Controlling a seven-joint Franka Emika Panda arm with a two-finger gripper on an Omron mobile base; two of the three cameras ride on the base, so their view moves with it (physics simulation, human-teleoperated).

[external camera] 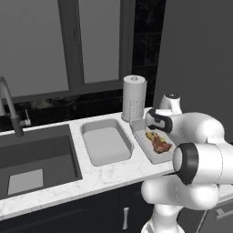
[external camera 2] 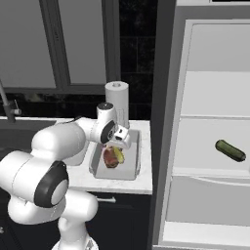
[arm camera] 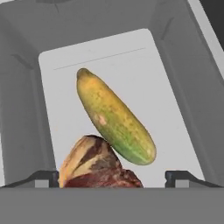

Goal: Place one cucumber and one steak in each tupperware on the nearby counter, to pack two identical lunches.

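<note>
While the arm reaches over the right-hand container, the scene reads as follows.
Fridge: stands open at the right, with a dark green cucumber (external camera 2: 230, 150) lying on a shelf (external camera 2: 210, 161).
Worktop (external camera: 113, 170): pale marble, carrying a sink (external camera: 36, 157), both containers and a paper towel roll (external camera: 134, 98).
Left tupperware (external camera: 106, 142): beside the sink, nothing visible inside.
Right tupperware (external camera: 157, 157): just right of the other, close to the paper towel roll, holding a steak (arm camera: 94, 168) and a yellowish-green cucumber (arm camera: 114, 117).
Steak and cucumber: touching, the cucumber leaning over the steak's edge.
Pincer (arm camera: 112, 177): above the right tupperware, fingers spread wide, holding nothing.
</note>
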